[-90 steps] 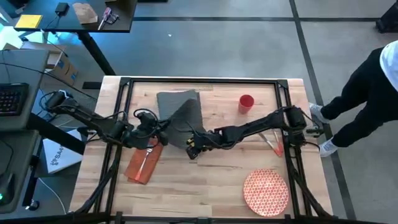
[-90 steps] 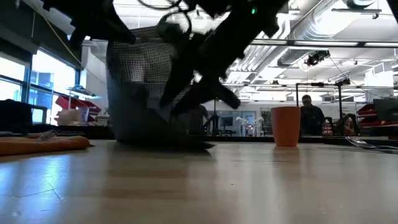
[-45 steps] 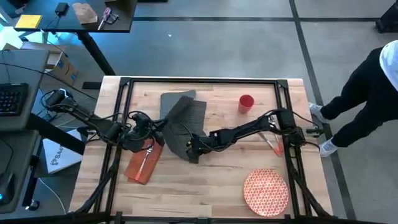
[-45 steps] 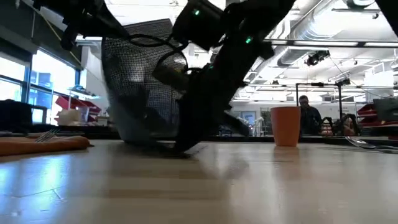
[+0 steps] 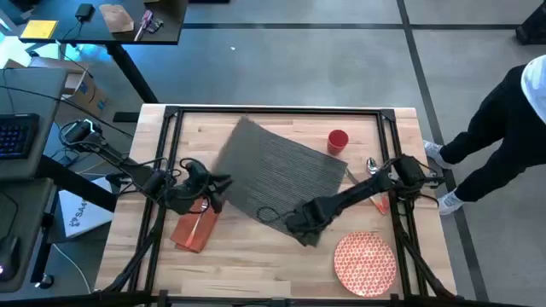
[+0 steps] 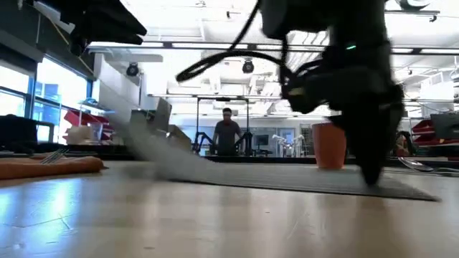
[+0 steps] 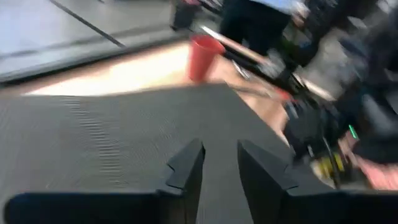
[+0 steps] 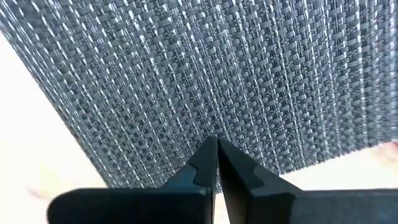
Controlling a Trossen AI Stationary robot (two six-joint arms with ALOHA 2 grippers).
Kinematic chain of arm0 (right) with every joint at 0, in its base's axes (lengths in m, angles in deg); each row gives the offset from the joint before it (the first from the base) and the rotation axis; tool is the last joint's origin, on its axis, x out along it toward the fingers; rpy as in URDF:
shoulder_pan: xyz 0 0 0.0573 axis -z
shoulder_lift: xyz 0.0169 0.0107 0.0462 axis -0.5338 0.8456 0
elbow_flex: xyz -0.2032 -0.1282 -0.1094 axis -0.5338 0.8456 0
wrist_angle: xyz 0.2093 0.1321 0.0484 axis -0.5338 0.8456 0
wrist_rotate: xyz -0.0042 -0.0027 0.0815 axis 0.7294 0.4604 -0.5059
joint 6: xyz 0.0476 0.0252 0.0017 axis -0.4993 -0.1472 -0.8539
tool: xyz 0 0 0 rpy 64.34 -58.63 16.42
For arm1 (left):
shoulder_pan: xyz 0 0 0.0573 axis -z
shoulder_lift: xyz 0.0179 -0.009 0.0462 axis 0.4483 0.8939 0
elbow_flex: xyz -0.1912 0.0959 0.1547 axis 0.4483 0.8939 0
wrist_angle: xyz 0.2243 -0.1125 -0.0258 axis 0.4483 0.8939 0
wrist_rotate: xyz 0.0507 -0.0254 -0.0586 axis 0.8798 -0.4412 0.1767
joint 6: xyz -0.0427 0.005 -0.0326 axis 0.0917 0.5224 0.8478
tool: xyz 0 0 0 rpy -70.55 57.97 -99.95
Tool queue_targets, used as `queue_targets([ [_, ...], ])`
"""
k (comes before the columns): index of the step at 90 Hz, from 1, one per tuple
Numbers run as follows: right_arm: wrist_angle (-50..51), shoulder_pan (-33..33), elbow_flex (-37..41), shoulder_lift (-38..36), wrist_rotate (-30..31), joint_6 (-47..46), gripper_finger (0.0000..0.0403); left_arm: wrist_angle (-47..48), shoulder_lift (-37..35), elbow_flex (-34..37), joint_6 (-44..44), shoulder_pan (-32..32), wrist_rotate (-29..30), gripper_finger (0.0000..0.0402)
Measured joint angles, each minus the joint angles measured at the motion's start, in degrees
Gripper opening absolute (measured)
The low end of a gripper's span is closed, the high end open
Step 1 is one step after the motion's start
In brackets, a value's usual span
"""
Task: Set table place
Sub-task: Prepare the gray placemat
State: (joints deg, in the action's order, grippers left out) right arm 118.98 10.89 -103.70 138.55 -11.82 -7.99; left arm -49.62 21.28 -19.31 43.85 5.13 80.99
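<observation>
The dark grey ribbed placemat (image 5: 277, 175) lies spread slantwise on the wooden table (image 5: 256, 264); in the low view its left end (image 6: 147, 136) still slopes up off the wood. My right gripper (image 5: 304, 232) is shut on the mat's near corner. My left gripper (image 5: 219, 188) stands at the mat's left edge, fingers a little apart (image 7: 217, 149) with the mat showing past them. The red cup (image 5: 338, 141) stands upright by the mat's far right corner. The red-and-white plate (image 5: 365, 263) lies near right. The orange napkin (image 5: 194, 228) lies near left. My right gripper pinches the placemat's near corner (image 8: 186, 134) between its two shut fingers (image 8: 205, 162), which hide the very tip of the corner. The fingers come from above, pointing down (image 6: 369, 172). That corner lies down at table level and the mat stretches flat away from it.
A spoon (image 5: 371, 165) and an orange-handled utensil (image 5: 380, 202) lie right of the mat, near my right arm. A fork rests on the napkin. A person (image 5: 512, 128) stands beyond the table's right edge. Bare wood shows along the near edge, between napkin and plate.
My right gripper has gone toward the table's near right, drawing the placemat's corner with it. The mat, which stood folded and bunched up between both grippers, has opened out and dropped nearly flat; its far left part stayed about where it was.
</observation>
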Motion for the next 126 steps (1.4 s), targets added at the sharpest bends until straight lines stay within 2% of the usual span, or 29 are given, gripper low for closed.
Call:
queue_targets([
  [12,6.35,-2.0,-0.02,-0.93,-3.04,3.98,0.0,-0.12,0.04,-0.02,-2.78,-0.36,-8.9,0.0094],
  [27,12.94,-2.8,-0.02,-1.24,-5.99,0.3,0.0,3.25,0.53,-0.07,-1.36,-4.39,-15.41,0.0087],
  [40,4.11,-2.81,-0.08,-1.93,-5.77,-1.91,0.0,9.62,4.14,-0.07,-0.62,-12.12,-25.45,0.0072],
  [51,-6.48,-2.58,-0.2,-1.96,-2.47,-5.48,0.0,13.21,10.34,-0.04,-2.56,-19.07,-34.6,0.0053],
  [59,-11.43,-2.3,-0.23,-1.82,1.86,-8.77,0.0,12.73,15.96,-0.04,-5.9,-22.79,-40.17,0.0041],
  [66,-11.39,-1.99,-0.24,-1.52,4.2,-10.81,0.0,11.43,21.21,-0.04,-7.8,-25.23,-44.61,0.0033],
  [78,-8.74,-1.48,0.71,-1.5,3.45,-10.93,0.0,5.2,28.37,-0.04,-9.54,-27.32,-53.89,0.002],
  [87,-3.79,-1.48,0.98,-1.52,1.82,-10.95,0.0,-2.05,31.19,-0.15,-9.26,-27.26,-60.48,0.0009],
  [97,-2.01,-1.94,0.94,-2.01,1.05,-10.94,0.0,-11.05,32.51,0.0,-8.31,-26.2,-64.6,0.0001],
  [112,-5.73,-1.8,0.87,-2.86,1.18,-10.95,0.0,-22.45,30.54,-0.1,-10.37,-24.6,-71.77,0.0],
  [119,-9.97,-1.17,0.87,-2.88,1.77,-11.14,0.0,-20.77,28.06,-0.73,-8.06,-23.73,-71.46,0.0],
  [126,-14.73,-0.22,0.9,-2.88,3.45,-12.7,0.0,-13.48,24.86,-1.13,-4.81,-22.63,-67.48,0.0],
])
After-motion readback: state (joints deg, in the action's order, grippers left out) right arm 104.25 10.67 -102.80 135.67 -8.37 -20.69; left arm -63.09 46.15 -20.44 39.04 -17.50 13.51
